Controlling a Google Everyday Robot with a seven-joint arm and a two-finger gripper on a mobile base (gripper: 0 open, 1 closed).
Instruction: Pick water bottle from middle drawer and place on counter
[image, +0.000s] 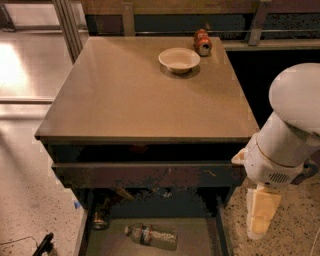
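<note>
The water bottle (151, 236) lies on its side on the pale grey floor of the open middle drawer (196, 234), at the bottom of the view. It is a clear ribbed bottle with a dark label band. The tan counter (135, 90) fills the middle of the view above it. My gripper (261, 215) hangs pale and yellowish below the white arm (287, 140), to the right of the cabinet. It is outside the drawer's right wall and apart from the bottle, roughly level with the drawer.
A white bowl (179, 59) and a red soda can (202, 42) on its side sit at the counter's far edge. A dark metal can (100, 218) stands in the drawer's left corner. A scratched dark drawer front (145, 175) juts out above the open drawer.
</note>
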